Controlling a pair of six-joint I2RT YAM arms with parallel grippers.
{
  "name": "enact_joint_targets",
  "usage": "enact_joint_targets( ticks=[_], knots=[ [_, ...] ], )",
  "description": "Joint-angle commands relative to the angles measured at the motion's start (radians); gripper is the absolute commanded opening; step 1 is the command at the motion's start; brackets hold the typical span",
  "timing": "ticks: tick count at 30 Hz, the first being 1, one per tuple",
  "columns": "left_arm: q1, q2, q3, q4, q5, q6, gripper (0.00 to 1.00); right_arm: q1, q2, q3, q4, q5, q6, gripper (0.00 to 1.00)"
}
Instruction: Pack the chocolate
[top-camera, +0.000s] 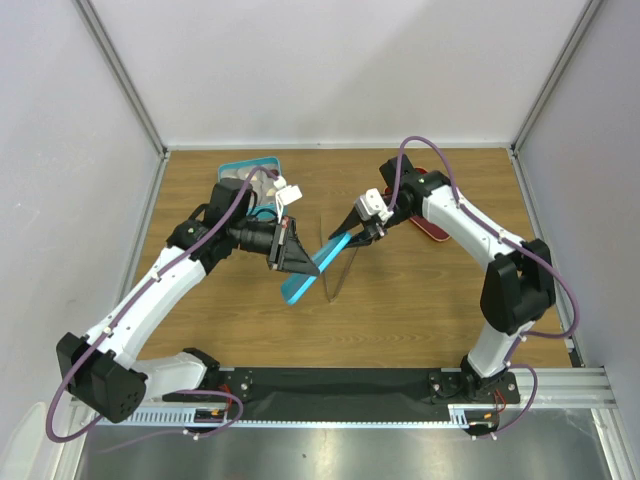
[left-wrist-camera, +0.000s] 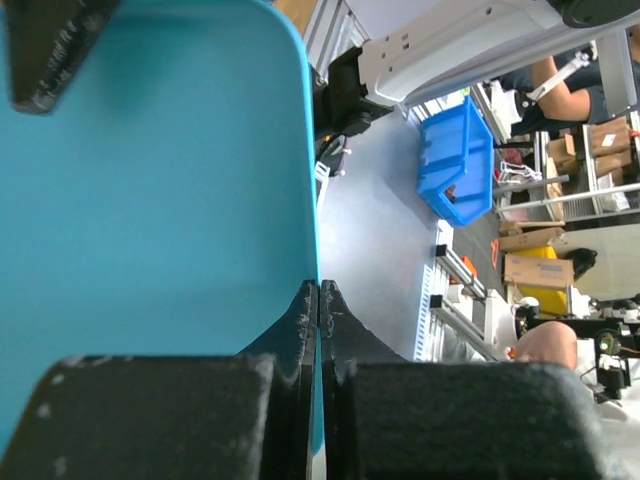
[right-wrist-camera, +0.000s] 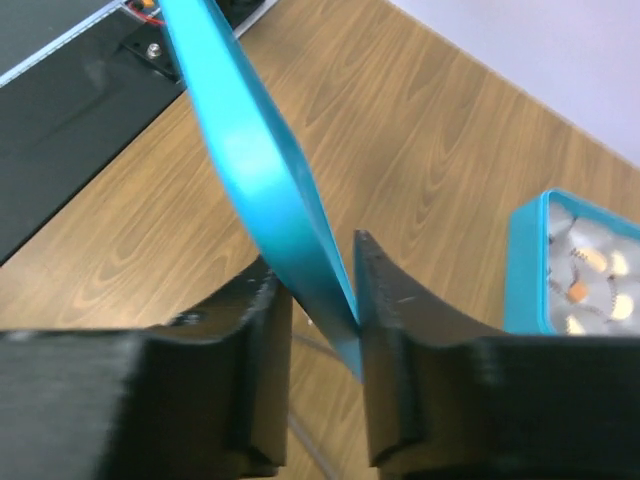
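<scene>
A flat teal lid (top-camera: 303, 277) hangs tilted in the air between both arms. My left gripper (top-camera: 293, 256) is shut on its near edge; in the left wrist view the lid (left-wrist-camera: 150, 200) fills the left half and its rim is pinched by the gripper (left-wrist-camera: 320, 292). My right gripper (top-camera: 352, 237) is closing on the far end, and in the right wrist view the lid (right-wrist-camera: 260, 180) slants between both fingers of that gripper (right-wrist-camera: 315, 258). The chocolate (right-wrist-camera: 590, 285) lies in paper cups inside an open teal box (right-wrist-camera: 525, 270), which stands at the back left (top-camera: 248, 165).
Long metal tongs (top-camera: 335, 270) lie on the wooden table under the lid. A red flat object (top-camera: 437, 233) sits behind the right arm. Grey walls enclose the table on three sides.
</scene>
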Motion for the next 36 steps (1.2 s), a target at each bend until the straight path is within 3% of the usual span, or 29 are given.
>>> enact_joint_targets(
  ticks=[1, 3, 5, 6, 7, 10, 11, 13, 15, 18, 21, 24, 25, 29, 31, 36],
  knots=[
    [-0.005, 0.018, 0.055, 0.018, 0.028, 0.059, 0.0, -0.012, 0.057, 0.124, -0.337, -0.069, -0.401, 0.25],
    [0.001, 0.031, 0.083, -0.002, 0.003, 0.083, 0.0, -0.02, 0.125, 0.181, -0.604, -0.075, -0.568, 0.14],
    [0.043, 0.05, 0.136, -0.058, -0.116, 0.094, 0.07, -0.021, 0.148, 0.236, -0.66, -0.073, -0.589, 0.01],
    [0.066, 0.066, 0.152, -0.066, -0.144, 0.086, 0.18, -0.018, 0.148, 0.235, -0.662, -0.072, -0.595, 0.0],
    [0.089, 0.073, 0.169, -0.071, -0.173, 0.076, 0.37, -0.017, 0.148, 0.236, -0.66, -0.076, -0.594, 0.0],
    [0.155, 0.08, 0.253, -0.062, -0.345, 0.034, 0.49, -0.014, 0.159, 0.273, -0.662, -0.105, -0.546, 0.0],
    [0.159, 0.08, 0.312, -0.056, -0.42, 0.025, 0.64, -0.018, 0.16, 0.291, -0.663, -0.118, -0.542, 0.0],
    [0.162, 0.077, 0.368, -0.04, -0.653, -0.004, 0.76, -0.029, 0.16, 0.296, -0.665, -0.213, -0.56, 0.0],
    [0.178, 0.077, 0.432, -0.022, -0.896, -0.053, 0.78, -0.028, 0.171, 0.348, -0.665, -0.219, -0.546, 0.0],
    [0.267, 0.091, 0.475, 0.003, -1.041, -0.115, 0.79, -0.009, 0.2, 0.431, -0.668, -0.222, -0.502, 0.0],
    [0.397, 0.128, 0.454, 0.049, -1.043, -0.155, 0.8, 0.005, 0.234, 0.491, -0.668, -0.221, -0.459, 0.0],
    [0.526, 0.201, 0.393, 0.119, -0.973, -0.193, 0.78, 0.011, 0.28, 0.621, -0.669, -0.221, -0.401, 0.0],
    [0.566, 0.218, 0.379, 0.136, -0.892, -0.201, 0.76, 0.014, 0.286, 0.693, -0.668, -0.219, -0.385, 0.0],
    [0.569, 0.246, 0.272, 0.318, -0.63, -0.147, 0.73, 0.049, 0.253, 0.797, -0.668, -0.218, -0.44, 0.0],
    [0.561, 0.231, 0.261, 0.285, -0.647, -0.13, 0.73, 0.067, 0.239, 0.847, -0.668, -0.218, -0.443, 0.0],
    [0.555, 0.121, 0.178, 0.316, -0.651, -0.122, 0.74, 0.077, 0.184, 0.914, -0.668, -0.218, -0.627, 0.0]
  ],
)
